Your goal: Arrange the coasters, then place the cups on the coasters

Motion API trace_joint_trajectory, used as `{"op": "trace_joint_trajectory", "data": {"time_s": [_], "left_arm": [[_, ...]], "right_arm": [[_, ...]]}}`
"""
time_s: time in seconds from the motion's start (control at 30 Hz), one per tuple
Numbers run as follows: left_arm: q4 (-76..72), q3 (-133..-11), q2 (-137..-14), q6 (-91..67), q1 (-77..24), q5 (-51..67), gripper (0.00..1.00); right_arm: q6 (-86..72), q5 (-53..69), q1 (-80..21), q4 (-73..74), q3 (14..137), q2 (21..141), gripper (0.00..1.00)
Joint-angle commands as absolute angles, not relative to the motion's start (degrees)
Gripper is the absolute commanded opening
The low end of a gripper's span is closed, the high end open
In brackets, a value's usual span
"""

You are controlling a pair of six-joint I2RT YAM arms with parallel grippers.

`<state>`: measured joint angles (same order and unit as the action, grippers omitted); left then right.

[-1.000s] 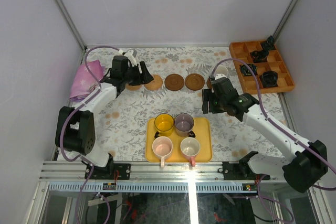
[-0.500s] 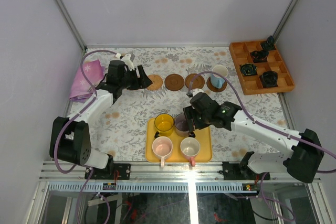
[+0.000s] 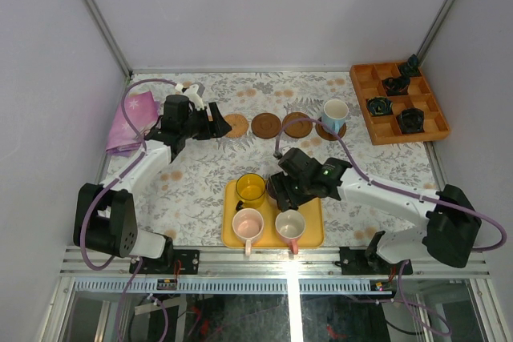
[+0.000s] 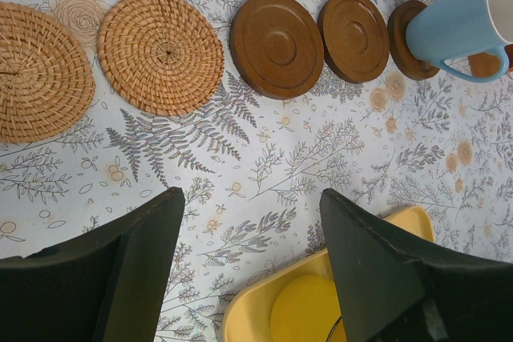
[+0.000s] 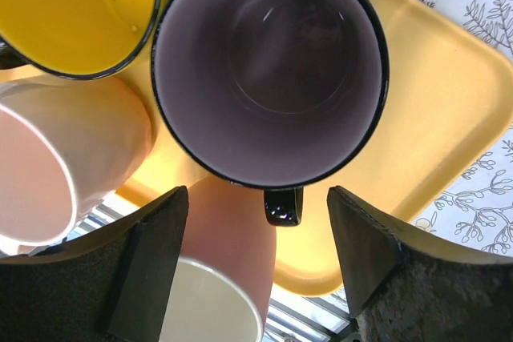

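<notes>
Five coasters lie in a row at the back: two tan woven ones [image 4: 40, 70] [image 4: 160, 52] and three dark brown ones [image 4: 276, 44] [image 4: 354, 35] [image 4: 403, 31]. The light blue cup [image 3: 335, 112] stands on the rightmost brown coaster. My left gripper [image 4: 250, 198] hangs open over bare cloth just in front of the row. The purple-grey cup [image 5: 268, 70], the yellow cup [image 5: 72, 6] and two pink cups [image 5: 48, 158] [image 5: 224, 270] crowd the yellow tray [image 3: 309, 234]. My right gripper [image 5: 256, 195] is open above the purple-grey cup, its fingers either side of the black handle [image 5: 284, 204] without touching it.
An orange compartment tray [image 3: 365, 90] with dark objects stands at the back right. A pink cloth [image 3: 132, 122] lies at the back left. The yellow tray sits near the table's front edge between the arm bases.
</notes>
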<state>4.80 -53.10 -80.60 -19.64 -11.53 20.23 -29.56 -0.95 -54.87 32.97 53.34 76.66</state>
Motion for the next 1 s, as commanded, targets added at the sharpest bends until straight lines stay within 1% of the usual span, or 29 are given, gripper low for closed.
{"op": "trace_joint_trajectory", "data": {"time_s": [0.0,0.1,0.17,0.3,0.4,0.57,0.6,0.77,0.97], "left_arm": [[3.9,-53.1,-79.8,-18.8,-11.4,20.3,0.69],[3.9,-53.3,-79.9,-18.8,-11.4,20.2,0.69],[4.0,-53.4,-79.9,-18.7,-11.4,20.1,0.69],[4.3,-53.6,-80.4,-18.6,-11.4,19.8,0.69],[4.4,-54.0,-80.8,-18.4,-11.4,19.7,0.69],[4.5,-54.4,-81.2,-18.4,-11.4,19.5,0.69],[4.4,-54.5,-81.3,-18.4,-11.4,19.4,0.69],[4.1,-54.8,-81.7,-18.5,-11.4,19.5,0.69],[4.0,-55.0,-81.7,-18.5,-11.4,19.2,0.69]], "right_arm": [[-29.0,-0.2,-55.5,32.5,53.0,79.0,0.77],[-29.3,-1.1,-55.5,32.2,52.4,80.2,0.75],[-29.3,-2.1,-55.5,31.9,52.0,81.0,0.72],[-29.3,-3.0,-55.5,31.0,51.8,82.5,0.58],[-29.2,-2.9,-55.5,30.1,51.8,82.8,0.40],[-28.9,-3.9,-55.5,30.6,52.3,82.8,0.06],[-28.8,-4.5,-55.5,31.2,52.5,82.7,0.01],[-29.1,-9.2,-55.5,33.4,53.6,80.6,0.00],[-29.6,-21.3,-55.5,36.8,58.1,77.6,0.00]]}}
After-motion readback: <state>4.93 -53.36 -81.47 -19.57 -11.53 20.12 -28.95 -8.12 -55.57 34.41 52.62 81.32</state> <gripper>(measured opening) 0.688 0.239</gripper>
